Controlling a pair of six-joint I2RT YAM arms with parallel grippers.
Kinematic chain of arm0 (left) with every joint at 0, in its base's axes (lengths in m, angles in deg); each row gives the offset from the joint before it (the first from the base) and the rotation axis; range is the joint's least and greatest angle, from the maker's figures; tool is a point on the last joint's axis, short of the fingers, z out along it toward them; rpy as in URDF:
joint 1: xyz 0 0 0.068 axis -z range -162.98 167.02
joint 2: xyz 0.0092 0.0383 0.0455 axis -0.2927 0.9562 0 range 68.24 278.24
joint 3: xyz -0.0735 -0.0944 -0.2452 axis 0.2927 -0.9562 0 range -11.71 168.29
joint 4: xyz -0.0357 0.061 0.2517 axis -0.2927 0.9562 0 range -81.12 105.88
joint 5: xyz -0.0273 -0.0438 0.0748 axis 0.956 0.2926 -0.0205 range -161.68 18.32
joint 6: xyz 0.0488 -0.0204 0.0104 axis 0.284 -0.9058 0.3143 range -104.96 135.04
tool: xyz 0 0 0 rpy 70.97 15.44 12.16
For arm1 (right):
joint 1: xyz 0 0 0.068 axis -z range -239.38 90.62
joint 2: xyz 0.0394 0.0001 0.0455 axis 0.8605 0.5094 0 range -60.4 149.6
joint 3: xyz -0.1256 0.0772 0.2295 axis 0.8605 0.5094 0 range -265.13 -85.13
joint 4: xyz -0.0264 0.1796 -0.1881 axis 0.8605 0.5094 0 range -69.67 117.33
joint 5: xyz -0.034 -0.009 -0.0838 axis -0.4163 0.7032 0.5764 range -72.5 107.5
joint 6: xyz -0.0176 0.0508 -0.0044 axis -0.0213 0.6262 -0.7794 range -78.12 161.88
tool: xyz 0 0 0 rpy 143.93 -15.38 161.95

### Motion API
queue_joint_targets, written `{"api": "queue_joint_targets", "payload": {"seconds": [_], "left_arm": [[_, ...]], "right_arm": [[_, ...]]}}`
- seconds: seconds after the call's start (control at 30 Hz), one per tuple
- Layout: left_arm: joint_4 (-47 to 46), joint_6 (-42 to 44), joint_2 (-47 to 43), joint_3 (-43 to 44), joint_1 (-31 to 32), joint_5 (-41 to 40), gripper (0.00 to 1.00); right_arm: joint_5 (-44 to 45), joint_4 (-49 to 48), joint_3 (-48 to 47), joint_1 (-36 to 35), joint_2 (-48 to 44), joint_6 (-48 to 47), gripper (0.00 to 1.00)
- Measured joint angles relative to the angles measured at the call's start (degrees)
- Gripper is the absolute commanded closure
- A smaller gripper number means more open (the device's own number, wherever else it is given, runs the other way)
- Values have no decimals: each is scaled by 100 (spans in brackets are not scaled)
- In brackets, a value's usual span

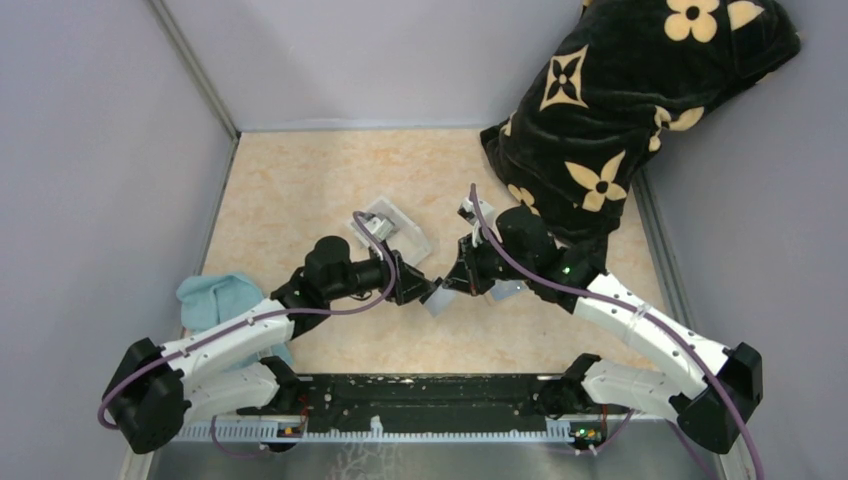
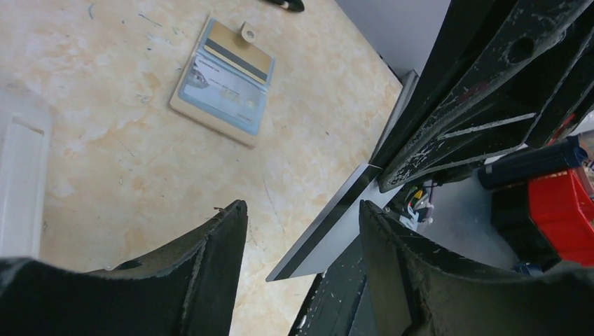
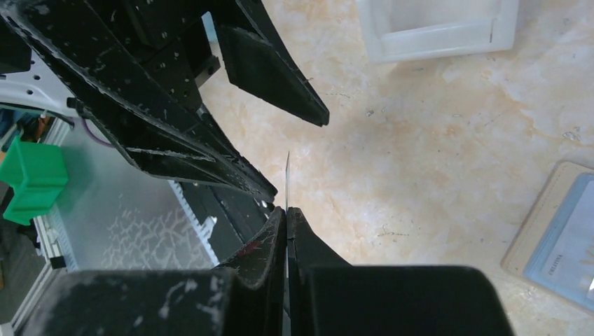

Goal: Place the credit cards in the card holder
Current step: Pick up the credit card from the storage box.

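My right gripper [image 1: 447, 287] [image 3: 287, 210] is shut on a silvery credit card with a dark stripe [image 1: 437, 300] [image 2: 336, 224], which shows edge-on in the right wrist view [image 3: 287, 178]. It holds the card above the table. My left gripper [image 1: 420, 292] [image 2: 302, 204] is open, and the card's free end lies between its fingers, nearer the right one. The tan card holder [image 2: 224, 77] lies open on the table with cards in its blue-grey lining. It also shows at the right edge of the right wrist view [image 3: 560, 238], and the right arm mostly hides it in the top view [image 1: 508, 290].
A clear white plastic tray [image 1: 390, 230] [image 3: 434, 28] [image 2: 21, 182] stands just behind the grippers. A light blue cloth [image 1: 215, 300] lies at the left. A black flower-patterned pillow [image 1: 630, 100] fills the back right corner. Grey walls close in both sides.
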Motion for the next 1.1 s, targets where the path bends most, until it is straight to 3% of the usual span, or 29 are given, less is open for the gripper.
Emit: {"api": "queue_joint_targets", "payload": {"seconds": [0.33, 0.43, 0.57, 0.9, 1.1], "left_arm": [[-271, 214, 153, -190, 0, 560, 49], [-378, 256, 269, -236, 0, 664, 65], [-505, 299, 472, -238, 0, 822, 99], [-1008, 68, 918, -243, 0, 933, 100], [-1685, -522, 1287, -389, 42, 634, 100]], "right_arm": [[-483, -247, 63, 315, 103, 122, 100], [-643, -317, 68, 420, 234, 129, 100], [-754, -378, 116, 531, 343, 140, 100], [-745, -354, 219, 815, 415, 61, 96], [-332, -310, 219, 861, 415, 33, 68]]}}
